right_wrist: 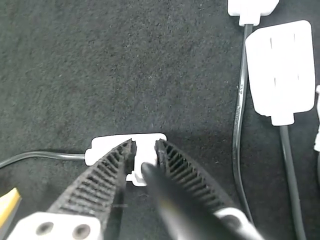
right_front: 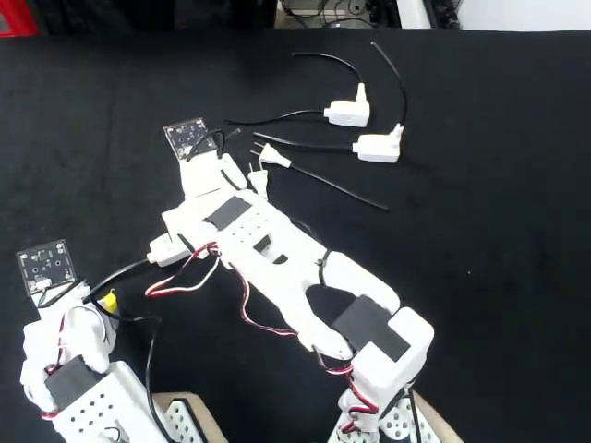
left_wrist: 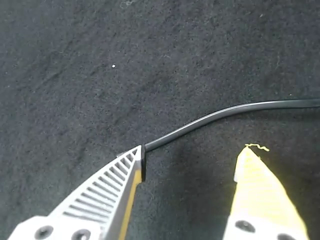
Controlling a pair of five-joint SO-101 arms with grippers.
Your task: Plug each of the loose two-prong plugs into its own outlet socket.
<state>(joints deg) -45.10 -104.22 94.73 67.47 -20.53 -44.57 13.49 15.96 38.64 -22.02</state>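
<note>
Black cloth covers the table (right_front: 499,277). Status: three of the five plugs are in sockets.

Count: five plugs, more than two sockets, two arms.

- Right tool (right_wrist: 145,146): clamped on a plug (right_wrist: 105,149), which is in the end of a white socket.
- Two other plugs: loose, well away from the held one.
- Far sockets (right_front: 349,112) and the held plug's socket (right_front: 379,146): all filled.
- Left tool (left_wrist: 194,152): apart, holding nothing, over a black cable (left_wrist: 225,112).

Remaining: the two loose plugs.

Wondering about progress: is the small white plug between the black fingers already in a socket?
Yes, the small white plug is in the end of the white outlet socket.
</note>
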